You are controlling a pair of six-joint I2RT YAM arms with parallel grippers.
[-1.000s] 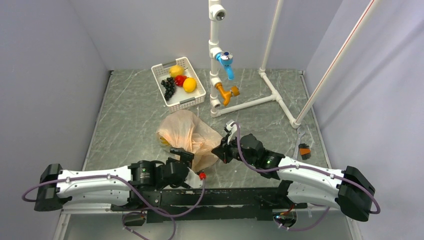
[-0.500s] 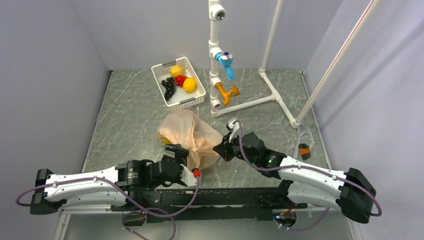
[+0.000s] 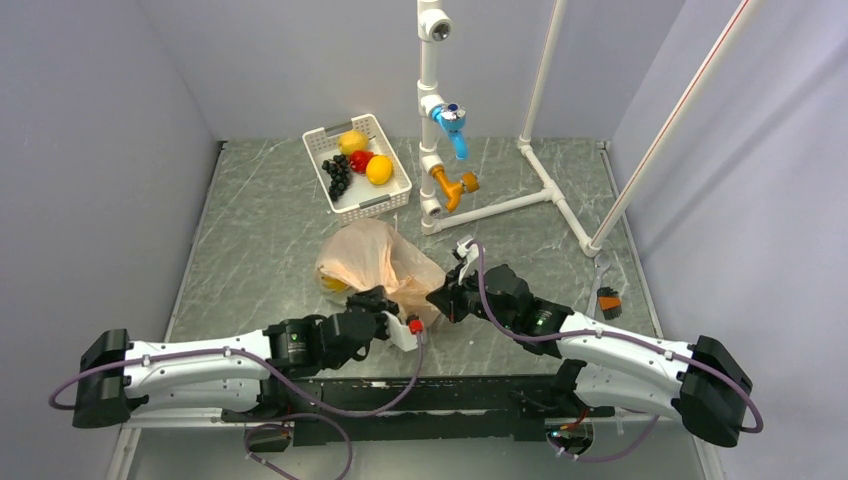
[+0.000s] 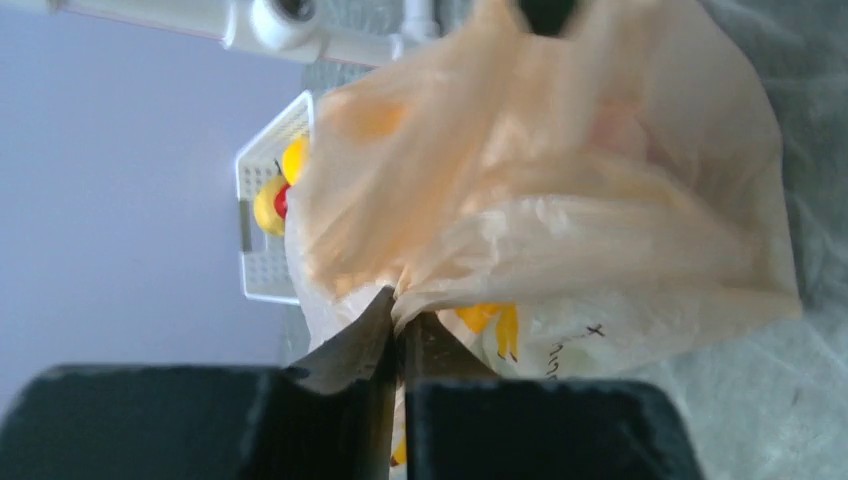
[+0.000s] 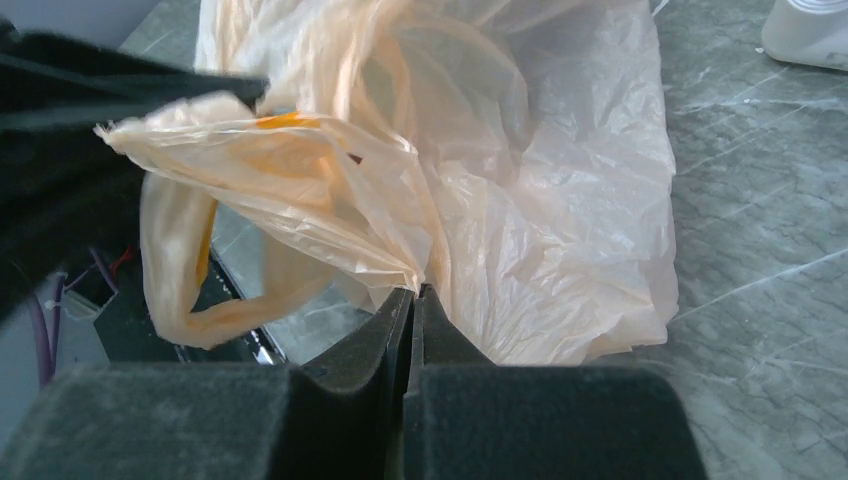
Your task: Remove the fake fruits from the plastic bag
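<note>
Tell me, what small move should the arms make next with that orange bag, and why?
Probably draw the arms slightly apart to spread the opening: the left jaws and right jaws each pinch the plastic bag close together, leaving it bunched.

the top camera sits high up, behind the left arm and the right arm, and looks down on the whole desk from far off. the left wrist camera looks past the left end effector, very close to the plastic bag, with the white basket far behind; its picture is tipped sideways. the right wrist camera looks past the right end effector, just as close. all three views share the bag; the top and left wrist views share the basket.
</note>
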